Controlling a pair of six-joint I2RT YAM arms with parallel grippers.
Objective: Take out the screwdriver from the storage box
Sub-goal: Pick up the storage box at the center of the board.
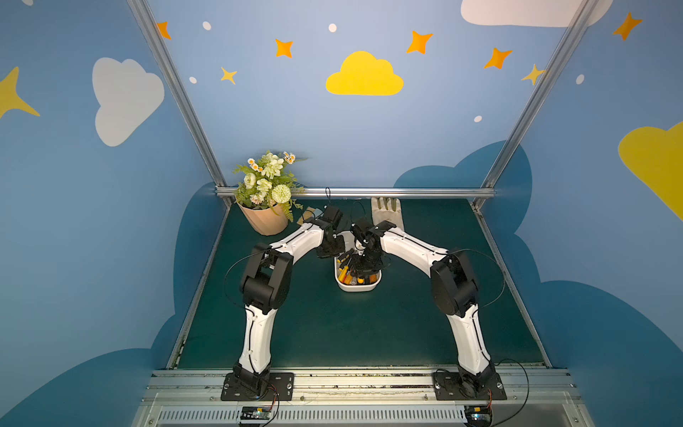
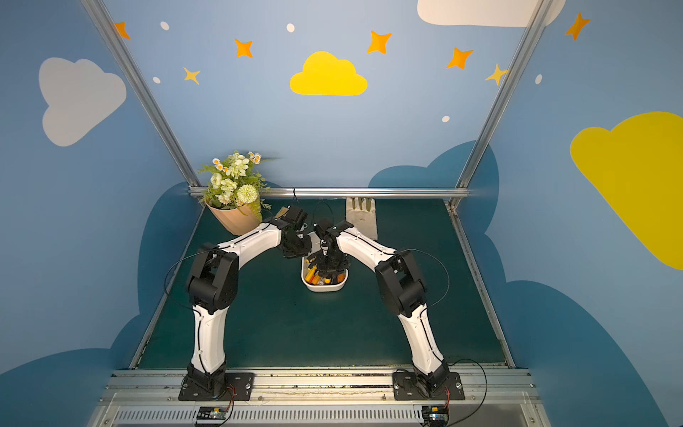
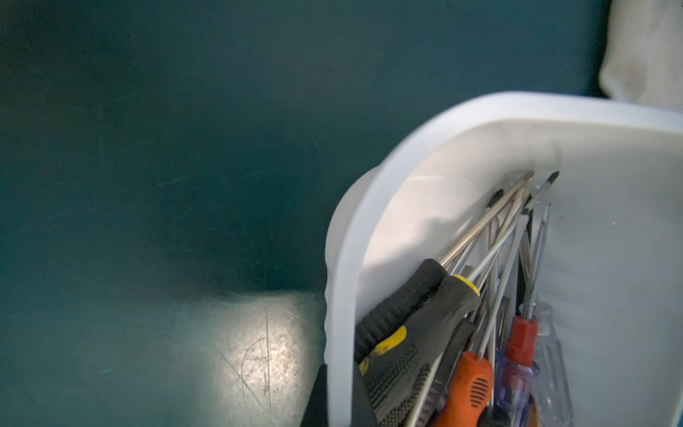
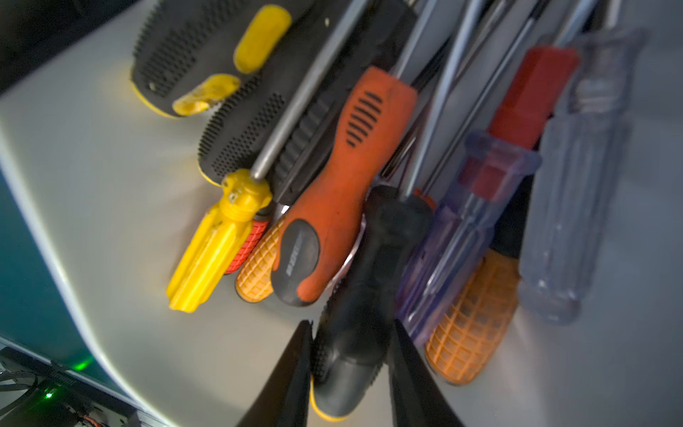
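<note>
Pinching the rim of the storage box (image 3: 462,111), your left claw (image 3: 338,384) is steadying it on the bench (image 1: 332,325). Your right claw (image 4: 351,329) is straddling the black screwdriver (image 4: 354,288) inside it, jaws narrow. Whether they are gripping, I cannot tell. It is looking stiff, light and rubbery, so I am suggesting a mid-handle hold.

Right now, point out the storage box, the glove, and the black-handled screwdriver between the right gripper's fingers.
storage box (image 1: 356,289): in a top view, near end wall.
glove (image 1: 387,214): in a top view, palm.
black-handled screwdriver (image 4: 357,295): right wrist view, handle's middle.
</note>
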